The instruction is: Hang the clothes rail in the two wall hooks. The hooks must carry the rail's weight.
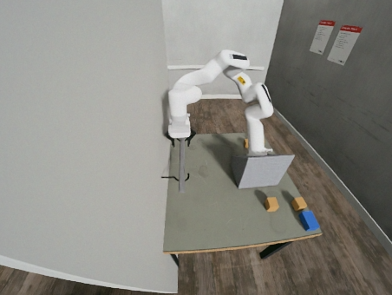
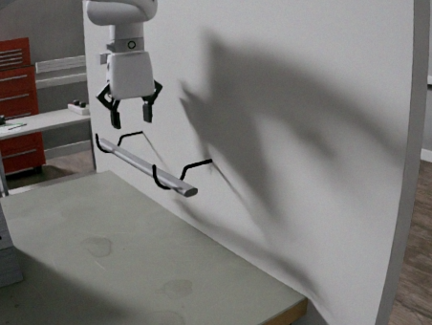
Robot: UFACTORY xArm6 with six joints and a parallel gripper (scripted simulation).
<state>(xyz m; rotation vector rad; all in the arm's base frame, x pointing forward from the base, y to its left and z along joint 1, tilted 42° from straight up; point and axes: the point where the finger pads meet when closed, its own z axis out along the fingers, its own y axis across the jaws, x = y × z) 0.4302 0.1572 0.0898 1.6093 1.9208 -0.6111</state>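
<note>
The grey clothes rail (image 2: 145,167) lies across two black wall hooks, the far hook (image 2: 106,145) and the near hook (image 2: 164,181), on the white wall above the table. It also shows in the top view (image 1: 182,166), running along the wall. My gripper (image 2: 130,116) is open and empty, a little above the rail's far end and clear of it. In the top view the gripper (image 1: 179,140) hangs over the rail's far end.
A grey box (image 1: 261,170) carries the arm's base on the table. Two orange blocks (image 1: 271,204) (image 1: 298,203) and a blue block (image 1: 309,219) lie near the table's front right corner. The white wall (image 2: 287,119) borders the table's side.
</note>
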